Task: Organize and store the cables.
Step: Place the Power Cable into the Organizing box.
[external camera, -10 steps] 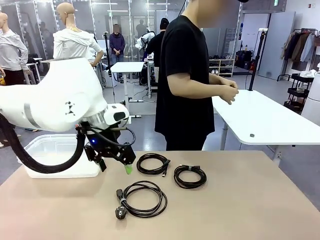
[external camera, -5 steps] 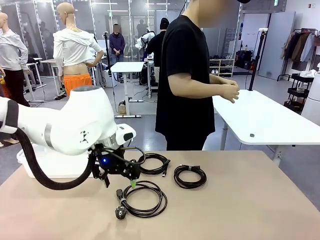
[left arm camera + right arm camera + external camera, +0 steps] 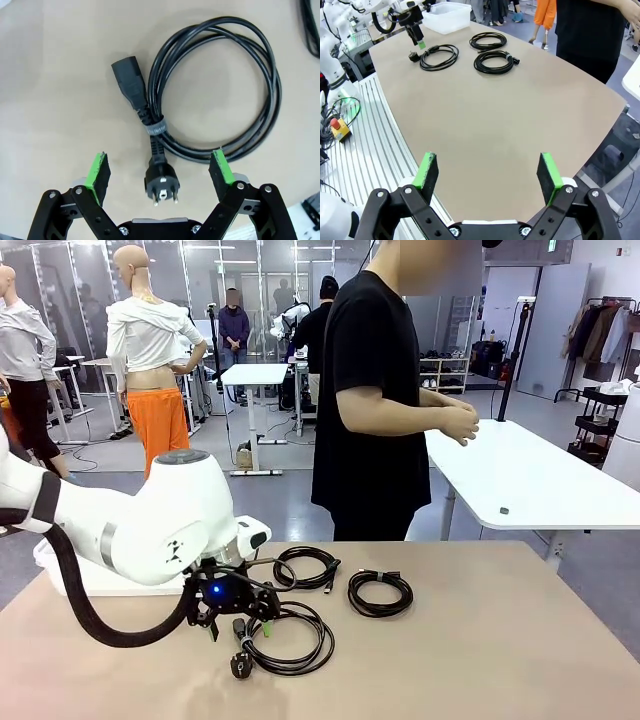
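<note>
Left gripper (image 3: 160, 162), fingers wide, brackets the plug end of the nearest coiled black power cable (image 3: 156, 129) on the tan table (image 3: 500, 660); contact unclear. Two more black cable coils (image 3: 380, 577) lie just beyond. Right gripper (image 3: 489, 172) wide, empty.

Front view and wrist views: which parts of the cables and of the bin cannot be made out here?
- White plastic bin: front view, the white left arm covers most of it.
- Large black coiled power cable: front view, the open left pincer covers the upper back part of its coil.
- Another black coiled cable: left wrist view, cut off by the right edge.
</note>
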Action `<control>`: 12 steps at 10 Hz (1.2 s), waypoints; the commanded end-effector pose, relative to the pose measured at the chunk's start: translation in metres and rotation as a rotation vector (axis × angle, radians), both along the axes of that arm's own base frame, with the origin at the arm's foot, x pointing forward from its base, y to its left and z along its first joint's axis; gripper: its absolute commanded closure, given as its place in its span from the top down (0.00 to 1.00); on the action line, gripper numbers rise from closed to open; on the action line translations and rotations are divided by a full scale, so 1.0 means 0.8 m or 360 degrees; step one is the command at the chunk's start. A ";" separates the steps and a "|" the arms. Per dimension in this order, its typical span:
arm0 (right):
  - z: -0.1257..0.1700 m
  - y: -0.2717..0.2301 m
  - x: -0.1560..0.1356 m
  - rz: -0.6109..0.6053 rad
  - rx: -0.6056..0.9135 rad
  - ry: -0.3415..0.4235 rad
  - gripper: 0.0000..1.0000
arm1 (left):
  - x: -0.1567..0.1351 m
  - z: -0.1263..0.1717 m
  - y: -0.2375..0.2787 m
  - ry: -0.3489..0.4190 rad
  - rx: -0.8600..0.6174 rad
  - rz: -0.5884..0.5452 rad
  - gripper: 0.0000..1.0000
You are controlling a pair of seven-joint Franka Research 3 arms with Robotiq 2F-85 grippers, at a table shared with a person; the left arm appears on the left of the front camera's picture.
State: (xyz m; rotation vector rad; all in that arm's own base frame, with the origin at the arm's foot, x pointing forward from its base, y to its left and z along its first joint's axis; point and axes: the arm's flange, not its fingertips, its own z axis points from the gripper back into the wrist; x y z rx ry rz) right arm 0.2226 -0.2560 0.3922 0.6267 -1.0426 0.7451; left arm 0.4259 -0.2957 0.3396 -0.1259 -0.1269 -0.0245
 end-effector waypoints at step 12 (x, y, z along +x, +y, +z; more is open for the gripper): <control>0.002 -0.001 0.001 0.0001 0.0008 -0.0041 1.00 | 0.020 -0.026 -0.019 0.0000 0.0107 0.0128 0.00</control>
